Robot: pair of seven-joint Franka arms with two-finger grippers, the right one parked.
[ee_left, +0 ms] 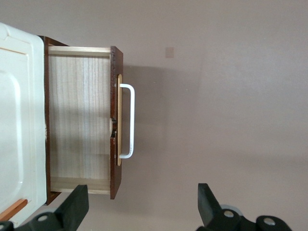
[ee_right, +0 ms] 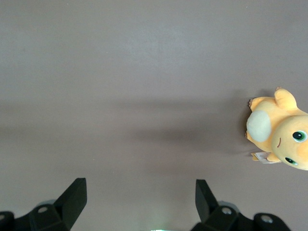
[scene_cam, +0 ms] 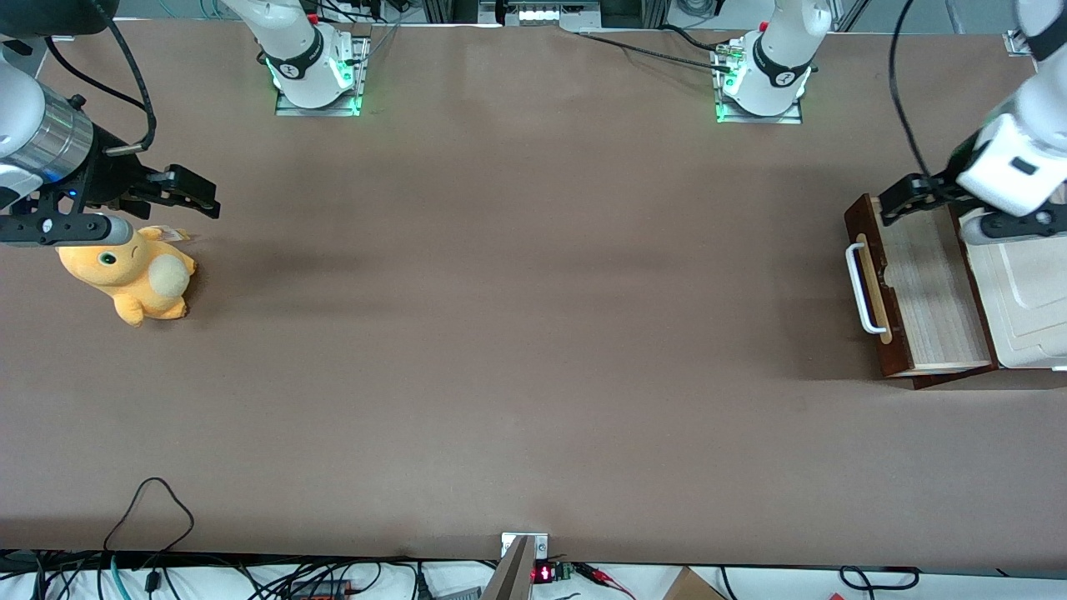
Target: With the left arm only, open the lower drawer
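Lower drawer point(scene_cam: 921, 287) pulled out; hand point(ee_left: 142, 211) released, hovering above, seemingly clear of white bar handle point(ee_left: 128, 121). Next: retract.

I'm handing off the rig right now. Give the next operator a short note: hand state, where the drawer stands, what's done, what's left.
Left hand: open, holding nothing, above the table beside the drawer, clear of the handle.
Lower drawer: pulled out from the cabinet, pale wood inside showing, nothing in it.
Done: drawer looks open.
Left: probably only backing the arm away; pull further if full extension is wanted.
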